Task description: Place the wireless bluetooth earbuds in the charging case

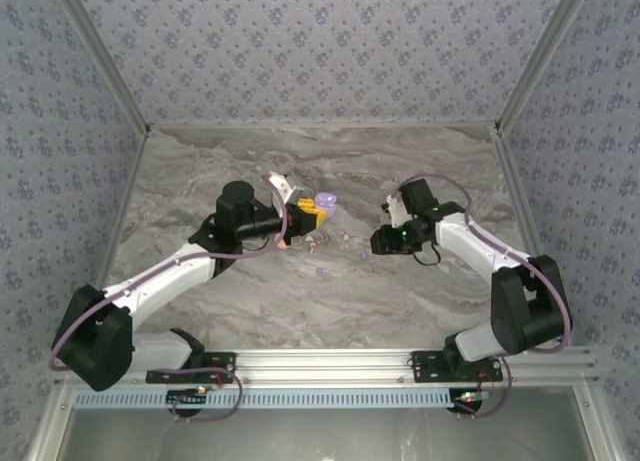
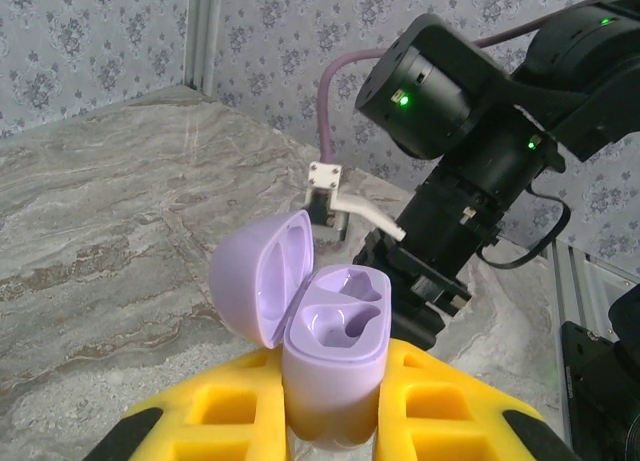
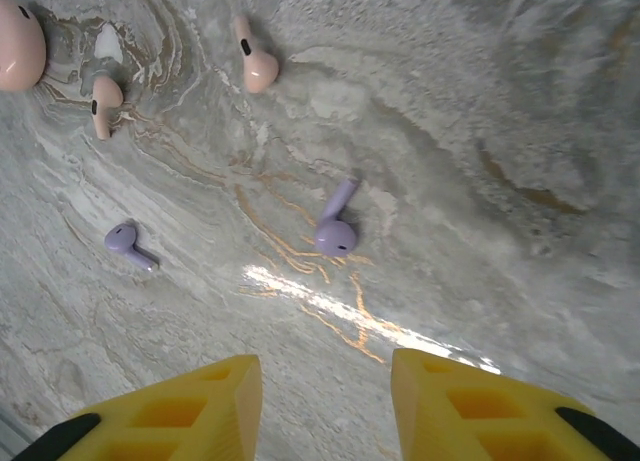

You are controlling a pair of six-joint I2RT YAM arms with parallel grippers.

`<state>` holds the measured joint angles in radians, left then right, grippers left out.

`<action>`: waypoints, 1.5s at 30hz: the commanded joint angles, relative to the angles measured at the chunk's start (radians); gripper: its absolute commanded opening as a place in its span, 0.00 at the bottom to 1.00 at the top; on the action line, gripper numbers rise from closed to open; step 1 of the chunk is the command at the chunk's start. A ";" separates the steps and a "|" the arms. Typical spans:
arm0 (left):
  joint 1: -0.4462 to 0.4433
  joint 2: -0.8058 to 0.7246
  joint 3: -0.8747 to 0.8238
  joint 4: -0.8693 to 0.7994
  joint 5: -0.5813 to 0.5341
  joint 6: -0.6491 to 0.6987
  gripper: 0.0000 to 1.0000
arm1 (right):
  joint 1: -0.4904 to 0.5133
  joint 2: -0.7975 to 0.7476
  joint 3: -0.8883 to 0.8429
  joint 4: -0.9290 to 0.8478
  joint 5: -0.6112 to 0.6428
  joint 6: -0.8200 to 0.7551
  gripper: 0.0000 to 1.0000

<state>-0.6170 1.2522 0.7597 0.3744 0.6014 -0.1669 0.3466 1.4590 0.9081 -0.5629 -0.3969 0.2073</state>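
Step in hand: pickup of the first bud; nothing seated yet.

Left tool (image 2: 335, 426) is clamped on the lilac charging case (image 2: 335, 331), which is held up off the worktop (image 3: 520, 131) with its lid (image 2: 262, 276) swung open.

Right tool (image 3: 322, 386) hangs over the worktop, fingers apart, nothing between them. One lilac earbud (image 3: 335, 231) lies just ahead of its tips. The second lilac earbud (image 3: 128, 243) lies off to the near side. Pink earbuds (image 3: 255, 61) and a pink case (image 3: 18, 43) sit further left, judged not for this case.

Next move calls for dropping, straddling the closest bud and closing gently. It is small and rounded, so it may skid.

- Left wrist view: the case wells, both empty.
- Right wrist view: how each bud lies.
- Top view: the buds sit between the two tools.
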 commanded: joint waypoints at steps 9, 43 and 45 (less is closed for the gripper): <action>-0.021 -0.051 -0.029 -0.018 -0.024 0.020 0.13 | 0.065 0.131 0.050 0.088 -0.012 0.054 0.24; -0.030 -0.062 -0.037 -0.044 -0.033 0.027 0.12 | 0.090 0.294 0.146 -0.024 0.211 0.061 0.17; -0.031 -0.062 -0.039 -0.044 -0.034 0.025 0.12 | 0.090 0.274 0.143 -0.034 0.216 0.060 0.17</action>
<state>-0.6380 1.2182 0.7280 0.3321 0.5739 -0.1547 0.4339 1.7744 1.0622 -0.5354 -0.2302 0.2554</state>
